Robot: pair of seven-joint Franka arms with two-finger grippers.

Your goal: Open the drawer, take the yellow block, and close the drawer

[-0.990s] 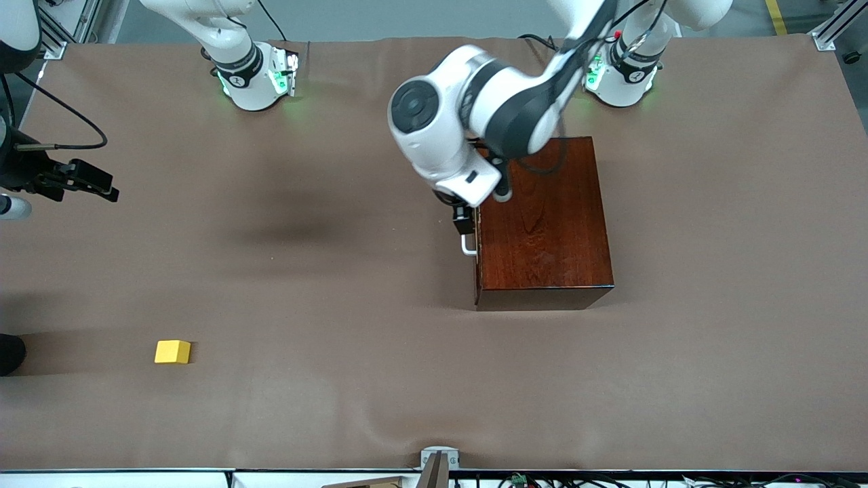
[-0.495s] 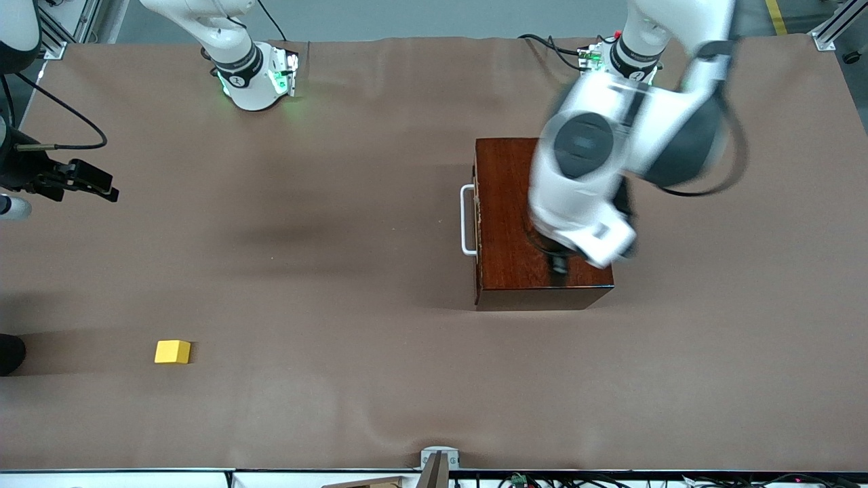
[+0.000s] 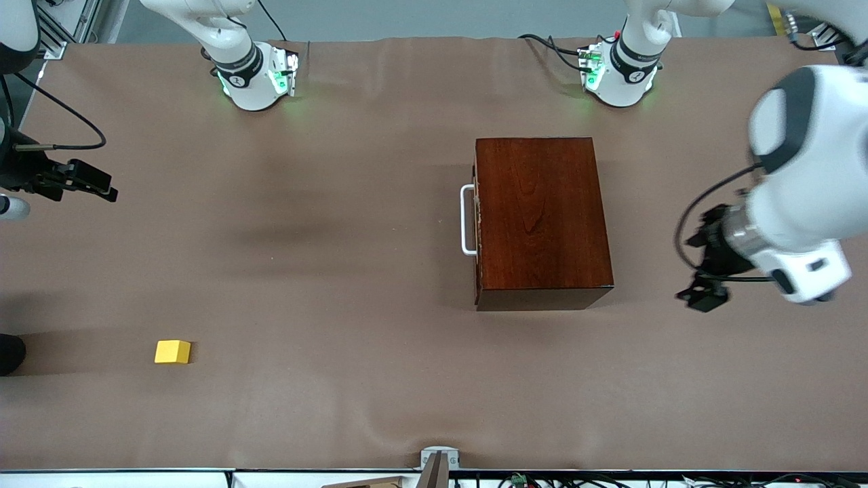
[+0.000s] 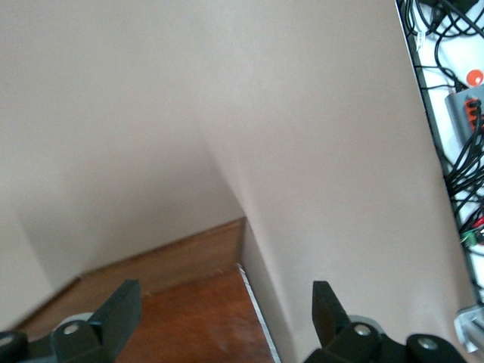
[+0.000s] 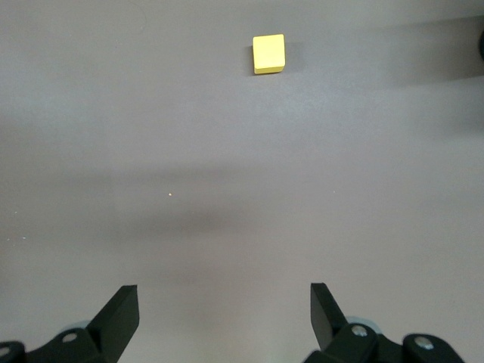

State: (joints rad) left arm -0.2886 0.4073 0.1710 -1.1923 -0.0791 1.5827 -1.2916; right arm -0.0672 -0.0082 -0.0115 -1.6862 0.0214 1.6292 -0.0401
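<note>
The dark reddish-brown wooden box (image 3: 542, 217) stands on the brown table, and its corner shows in the left wrist view (image 4: 189, 302). Its drawer is shut; the white loop handle (image 3: 466, 220) faces the right arm's end. The yellow block (image 3: 172, 352) lies on the bare table near the right arm's end, well nearer the front camera than the box, and also shows in the right wrist view (image 5: 268, 54). My left gripper (image 3: 702, 268) (image 4: 224, 295) hangs open and empty beside the box, toward the left arm's end. My right gripper (image 3: 95, 183) (image 5: 224, 293) waits open and empty over the right arm's end.
Both arm bases (image 3: 254, 74) (image 3: 620, 74) stand along the table's robot edge. Cables (image 4: 454, 113) run just off the table's edge in the left wrist view. A small metal bracket (image 3: 439, 461) sits at the edge nearest the front camera.
My left arm swung from the drawer's handle across the top of the box to the left arm's end of the table. The drawer stayed shut. Block and right arm did not move.
</note>
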